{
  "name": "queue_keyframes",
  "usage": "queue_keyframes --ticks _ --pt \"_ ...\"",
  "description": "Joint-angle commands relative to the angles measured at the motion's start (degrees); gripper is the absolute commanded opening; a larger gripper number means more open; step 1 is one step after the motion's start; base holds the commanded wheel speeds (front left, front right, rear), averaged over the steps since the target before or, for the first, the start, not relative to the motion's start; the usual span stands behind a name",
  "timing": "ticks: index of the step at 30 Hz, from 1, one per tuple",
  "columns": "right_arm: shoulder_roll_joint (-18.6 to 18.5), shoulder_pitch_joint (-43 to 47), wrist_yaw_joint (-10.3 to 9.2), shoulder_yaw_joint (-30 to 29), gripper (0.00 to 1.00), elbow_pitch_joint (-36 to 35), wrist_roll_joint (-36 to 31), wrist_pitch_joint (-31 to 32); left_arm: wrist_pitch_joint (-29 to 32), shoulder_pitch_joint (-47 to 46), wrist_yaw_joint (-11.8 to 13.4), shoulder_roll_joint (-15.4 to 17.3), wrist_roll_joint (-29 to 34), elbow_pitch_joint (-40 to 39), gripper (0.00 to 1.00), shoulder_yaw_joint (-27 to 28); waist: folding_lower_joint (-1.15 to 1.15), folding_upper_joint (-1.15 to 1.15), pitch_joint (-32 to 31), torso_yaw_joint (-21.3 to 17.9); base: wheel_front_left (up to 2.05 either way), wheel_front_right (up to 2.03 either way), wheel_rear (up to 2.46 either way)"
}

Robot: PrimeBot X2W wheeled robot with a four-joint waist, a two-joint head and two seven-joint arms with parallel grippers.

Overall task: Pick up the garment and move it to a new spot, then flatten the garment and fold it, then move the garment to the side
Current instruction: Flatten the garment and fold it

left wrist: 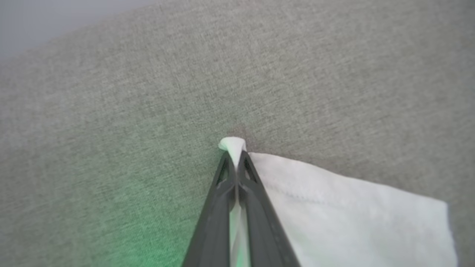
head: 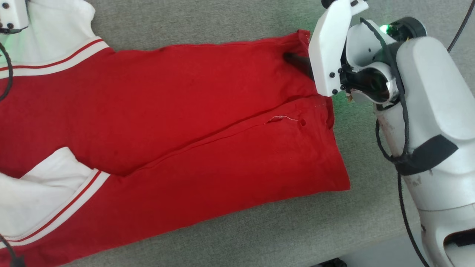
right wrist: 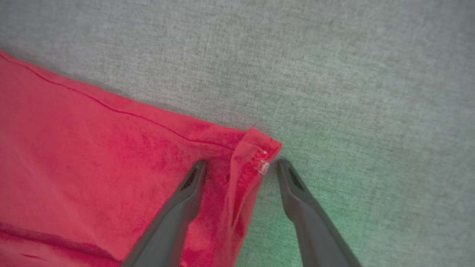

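- Grip on the left looks thin: the left pincer (left wrist: 235, 154) is pinched tight on the tip of a white sleeve (left wrist: 352, 211), at the end of the garment (head: 185, 92) farthest from the hem (head: 336, 148). Only a small nub of cloth pokes past the fingertips, so a firm pull could slide it out.
- The right pincer (right wrist: 241, 163) stands wide and holds nothing. It straddles the hem's far corner (right wrist: 256, 148), one finger on red cloth inside the hem, the other on the bare counter (head: 222, 22) just outside it.
- That corner is curled up. Closing here may catch only the top layer, or nudge the cloth aside and miss it.
- The garment lies flat on the counter, its near side folded over the rest, the edge making a line that runs up to the hem. If the left side lifts before the right has hold, the cloth would drag and the fold could open.
- A hole (head: 302, 122) and a loose thread (head: 282, 118) sit just inside the hem. A finger sweeping there could snag, and hard tension could tear the hole wider.
- The outer finger may scrape the counter as it closes.
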Motion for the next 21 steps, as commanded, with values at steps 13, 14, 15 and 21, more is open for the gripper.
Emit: queue_keyframes --ticks 13,14,15,21 --pt "-5.5 0.2 -0.07 1.2 0.00 2.2 0.7 -4.1 -5.1 0.0 -2.1 -4.4 0.3 3.1 0.00 -0.9 0.00 0.00 -4.2 5.9 0.00 0.00 0.00" --pt "-6.1 0.6 -0.07 1.0 0.00 1.8 0.8 -4.8 -5.0 0.0 -2.4 -4.7 0.3 3.0 0.00 -1.1 0.00 0.00 -4.8 6.5 0.00 0.00 0.00" --pt "-6.5 1.3 -0.07 0.9 0.00 1.3 1.0 -5.5 -5.1 0.0 -2.6 -4.9 0.1 2.8 0.00 -1.1 0.00 0.00 -5.5 7.1 0.00 0.00 0.00" --pt "-10.1 5.8 -0.06 -0.1 0.00 -2.5 1.5 -9.1 -5.4 1.5 -3.4 -5.4 -1.3 1.1 0.00 -1.2 0.00 0.00 -9.7 10.4 0.00 0.00 0.00"
